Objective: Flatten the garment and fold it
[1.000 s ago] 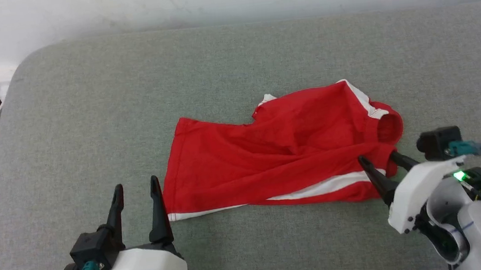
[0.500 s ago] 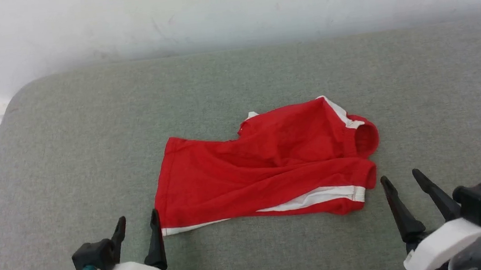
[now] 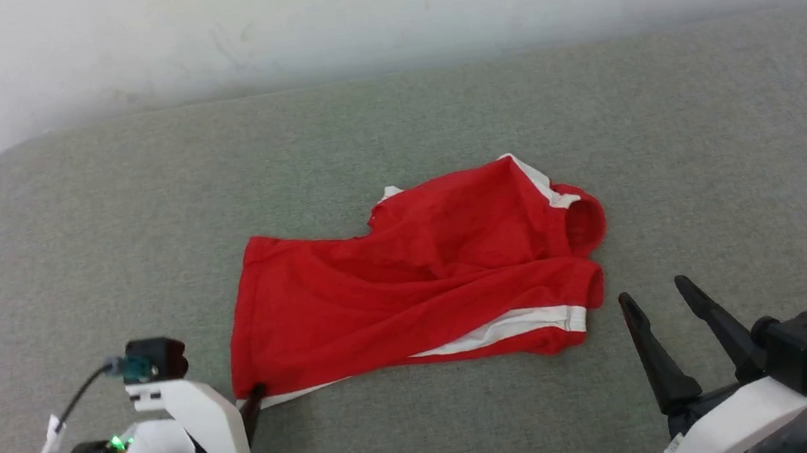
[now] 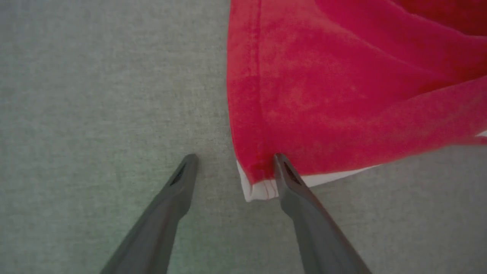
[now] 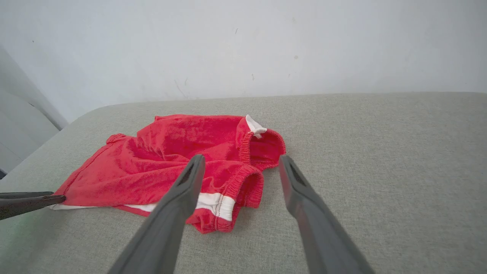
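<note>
A bright red garment (image 3: 411,294) is lying crumpled near the middle of a grey-green cushion (image 3: 392,129), which is meeting a white wall (image 3: 378,1) behind it. In the head view its gathered end is pointing to the robot's right and its straight hem to the left.

The left wrist view is giving the close detail. The left gripper (image 4: 236,158) is standing open with its fingers well apart, straddling the garment's near left corner. One finger (image 4: 289,182) is touching the red fabric, the white hem corner is lying between the two, and nothing is being pinched. From the head, the arm's white housing is hiding most of this.

The right gripper (image 3: 651,289) is hovering just beside the gathered end without touching it, spread wide and holding nothing. The right wrist view is adding the elastic puckering of that end. It is also showing one dark fingertip of the other arm touching the cloth's opposite corner.

Counting: one garment, two white stripes on it in the head view, two gathered openings in the right wrist view, two grippers, and two fingers rising in each wrist view.
</note>
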Controlling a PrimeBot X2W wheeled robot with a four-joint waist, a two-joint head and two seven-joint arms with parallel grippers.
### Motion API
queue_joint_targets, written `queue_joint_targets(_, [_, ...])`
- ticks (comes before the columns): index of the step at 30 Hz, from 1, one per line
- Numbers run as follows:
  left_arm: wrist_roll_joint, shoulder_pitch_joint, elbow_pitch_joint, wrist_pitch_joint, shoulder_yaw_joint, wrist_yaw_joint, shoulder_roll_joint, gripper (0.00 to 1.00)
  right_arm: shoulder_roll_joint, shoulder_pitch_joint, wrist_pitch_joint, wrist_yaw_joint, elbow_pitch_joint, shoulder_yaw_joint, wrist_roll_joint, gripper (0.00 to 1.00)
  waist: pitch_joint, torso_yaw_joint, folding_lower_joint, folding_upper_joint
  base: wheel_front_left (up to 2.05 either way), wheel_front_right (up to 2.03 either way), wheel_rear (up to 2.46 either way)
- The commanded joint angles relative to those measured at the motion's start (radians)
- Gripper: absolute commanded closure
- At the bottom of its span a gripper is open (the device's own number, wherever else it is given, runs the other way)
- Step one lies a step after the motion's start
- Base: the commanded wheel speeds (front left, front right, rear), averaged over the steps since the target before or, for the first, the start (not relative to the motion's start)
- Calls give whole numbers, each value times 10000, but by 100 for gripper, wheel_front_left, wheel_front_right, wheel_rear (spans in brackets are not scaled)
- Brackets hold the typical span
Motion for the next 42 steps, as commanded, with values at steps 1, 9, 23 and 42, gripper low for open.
queue_joint_targets(1, [-222, -216, 200, 538, -83, -107, 74, 0, 37, 37, 22, 4, -92, 31, -37, 0, 216, -211, 1, 0, 0, 0, 0])
queue_joint_targets(9, [-908, -173, 293, 3625, -1197, -332, 144, 91, 80, 4, 68, 4, -12, -46, 40, 0, 417, -489, 1, 0, 0, 0, 0])
queue_joint_targets(23, [-450, 673, -1550, 1586, -1006, 528, -77, 100, -611, -787, 1933, 4, 1296, 530, 1268, 0, 309, -140, 1, 0, 0, 0, 0])
queue_joint_targets(42, [-170, 607, -2371, -551, -855, 881, -459, 100, -1623, -3219, 3097, 4, 3798, 2130, 2968, 100, 437, 533, 1, 0, 0, 0, 0])
